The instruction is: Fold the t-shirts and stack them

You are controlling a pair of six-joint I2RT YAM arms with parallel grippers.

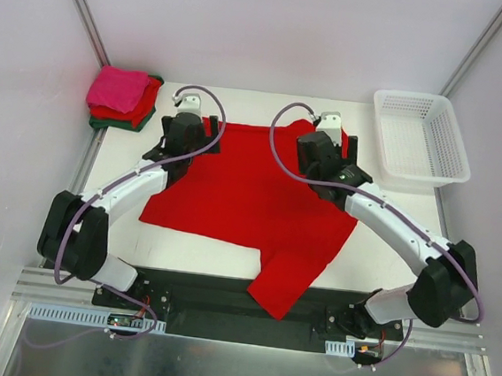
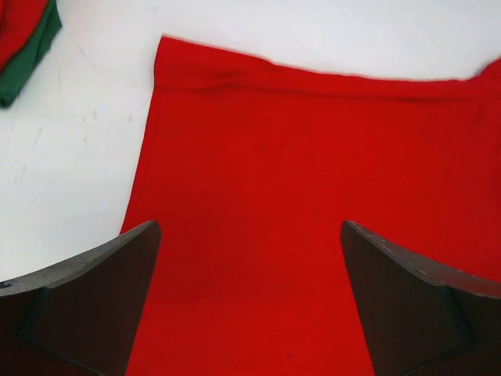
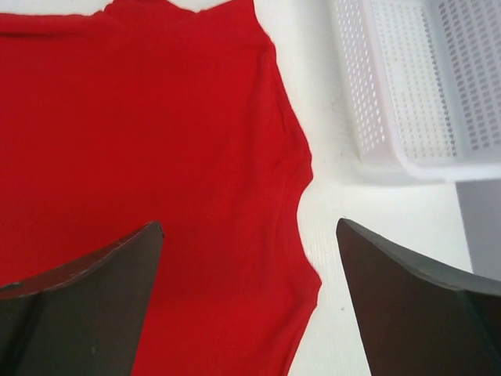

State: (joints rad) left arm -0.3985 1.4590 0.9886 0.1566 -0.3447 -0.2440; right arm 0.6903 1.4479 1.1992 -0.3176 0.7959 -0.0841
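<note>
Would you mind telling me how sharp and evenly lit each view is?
Top external: even, soft light, sharp, red t-shirt saturated. Left wrist: the table washes out white, the left fingers dark and blurred. Right wrist: the basket slightly soft, the right fingers dark.

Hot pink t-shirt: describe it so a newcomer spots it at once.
On the white table, look to the far left corner, where a stack of folded t-shirts sits. The hot pink t-shirt tops it; the layers beneath are red and dark green.
</note>
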